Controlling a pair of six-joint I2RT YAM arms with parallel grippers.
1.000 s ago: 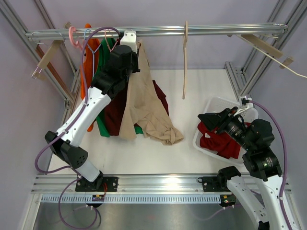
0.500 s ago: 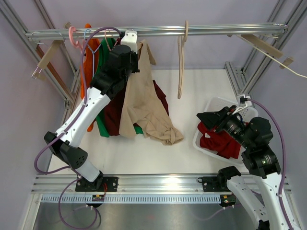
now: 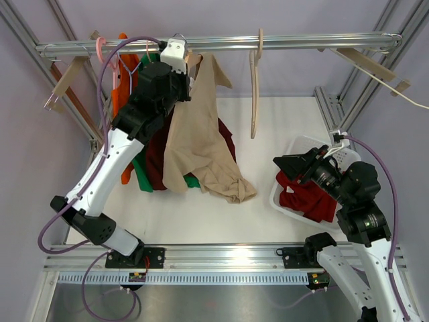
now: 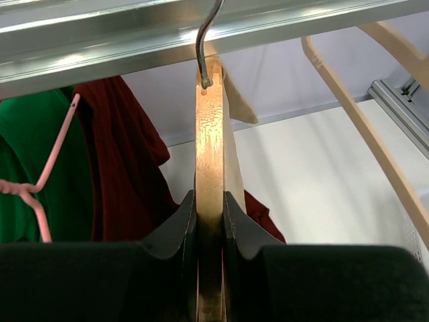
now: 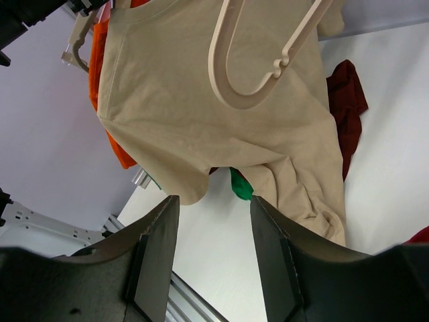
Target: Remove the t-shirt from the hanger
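Wooden hanger [image 4: 209, 154] pinched edge-on in the left gripper [image 4: 209, 208], shut hard on it just below the metal hook, right under the rail [image 4: 134, 40]. Carries the beige t-shirt [image 3: 198, 134], draped down and away beneath that gripper, with its lower end bunched on the table [image 3: 288, 114]. Holds the right gripper [image 5: 213, 208] spread wide and empty, well apart from the cloth, facing it past a bare hanger [image 5: 268, 60].

Looks like the unhooking step. To do it well: keep the clamp firm, lift straight up just enough to clear the rail, then draw back without twisting, so as not to snag the dark red garment [image 4: 127, 161] hanging just to one side of the gripper. After that, bring the free gripper in low to a shoulder or sleeve, pinch a single layer, and pull along the hanger's arm rather than across it.
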